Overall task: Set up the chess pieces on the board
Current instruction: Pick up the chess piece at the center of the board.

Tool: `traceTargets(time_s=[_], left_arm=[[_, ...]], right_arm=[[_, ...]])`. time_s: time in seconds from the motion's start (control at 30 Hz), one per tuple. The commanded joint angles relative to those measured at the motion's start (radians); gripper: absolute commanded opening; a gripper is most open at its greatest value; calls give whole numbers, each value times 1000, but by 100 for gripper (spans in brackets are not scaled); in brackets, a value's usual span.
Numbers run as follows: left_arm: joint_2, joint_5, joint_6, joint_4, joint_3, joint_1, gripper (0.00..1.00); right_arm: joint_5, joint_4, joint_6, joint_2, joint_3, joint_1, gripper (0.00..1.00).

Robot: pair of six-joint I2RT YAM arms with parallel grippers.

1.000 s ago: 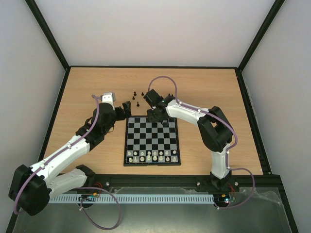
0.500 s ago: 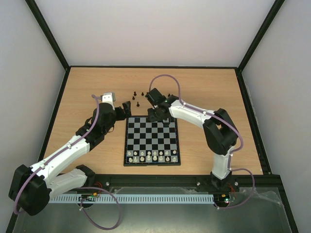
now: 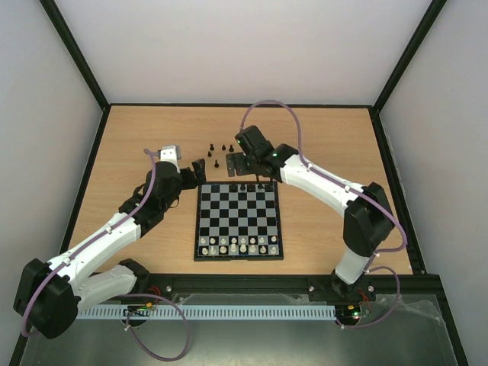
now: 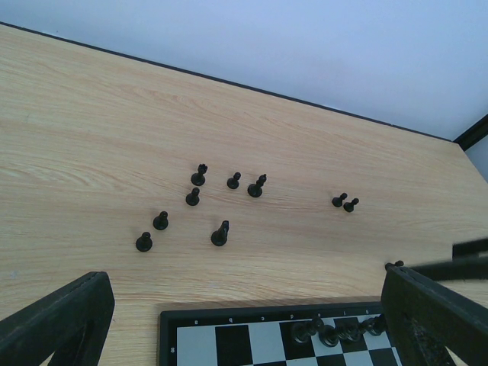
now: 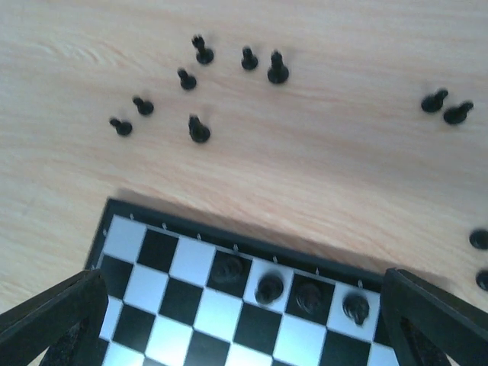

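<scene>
**pawnpusher:** what's the overhead cam got? mostly curious what's on the board

**benchrat:** The board (image 3: 237, 217) sits mid-bench (image 3: 137, 130) between the two arms. White pieces (image 3: 242, 245) line its near side. A few black chess pieces (image 3: 245, 187) stand on the far row, toward the right. The rest are loose on the wood just past the far edge. The right tool (image 3: 248, 171) hangs over that far edge, and the left tool (image 3: 197, 174) is just off the far left corner. Plain pale walls (image 3: 244, 46) all round, with black posts in the corners.

**pawnpusher:** and the left wrist view?

**benchrat:** Its fingers (image 4: 61, 324) sit in the bottom corners, spread wide, with nothing between them. Four black pieces (image 4: 328, 334) are on the far row of the board (image 4: 229, 314). Beyond it there's a cluster of seven on bare wood, plus a pair off to the right. A light wall runs behind the bench's far edge.

**pawnpusher:** right wrist?

**benchrat:** Same deal. The fingers (image 5: 431, 324) are wide apart and gripping nothing. Four black pieces (image 5: 268, 288) stand side by side on the far row of the board (image 5: 191, 225), a bit blurry. The same seven are scattered on the wood beyond, with the pair at top right and two more at the right edge.
</scene>
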Motion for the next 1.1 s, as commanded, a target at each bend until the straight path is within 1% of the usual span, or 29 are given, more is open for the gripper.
traceTargets(time_s=[0.0,0.13,0.17,0.2,0.27,0.37,0.4,0.47,0.5,0.7,0.93,1.07], left_arm=[[-4,-4,2,-6,6,1,99],[-16,-1,2,-5,5,0,99],[-18,-1,2,-5,5,0,99],[-20,-1,2,-6,4,1,99],[-22,-1,2,-7,5,1,99],[-25,1,1,-9,6,0,99],[-27,0,1,-10,5,0,99],[-30,-2,1,-12,5,1,99],[-31,-4,1,-12,5,0,99],[-32,-7,2,-13,4,1,99],[-22,-7,1,-11,6,0,99],[-21,-7,2,-12,7,0,99]], right_arm=[[34,-69,22,96,148,-21,99],[-8,-51,31,162,228,-56,99],[-27,-42,34,173,243,-66,100],[-42,-34,35,186,257,-76,98],[-62,-33,37,225,300,-98,94],[-82,-39,21,302,385,-121,84],[-87,-42,11,334,415,-125,79],[-92,-55,-10,397,475,-130,75],[-92,-62,-19,426,507,-131,71],[-103,-107,-35,593,652,-141,59],[-117,-130,-23,717,772,-154,45],[-116,-145,-15,774,833,-159,39]])
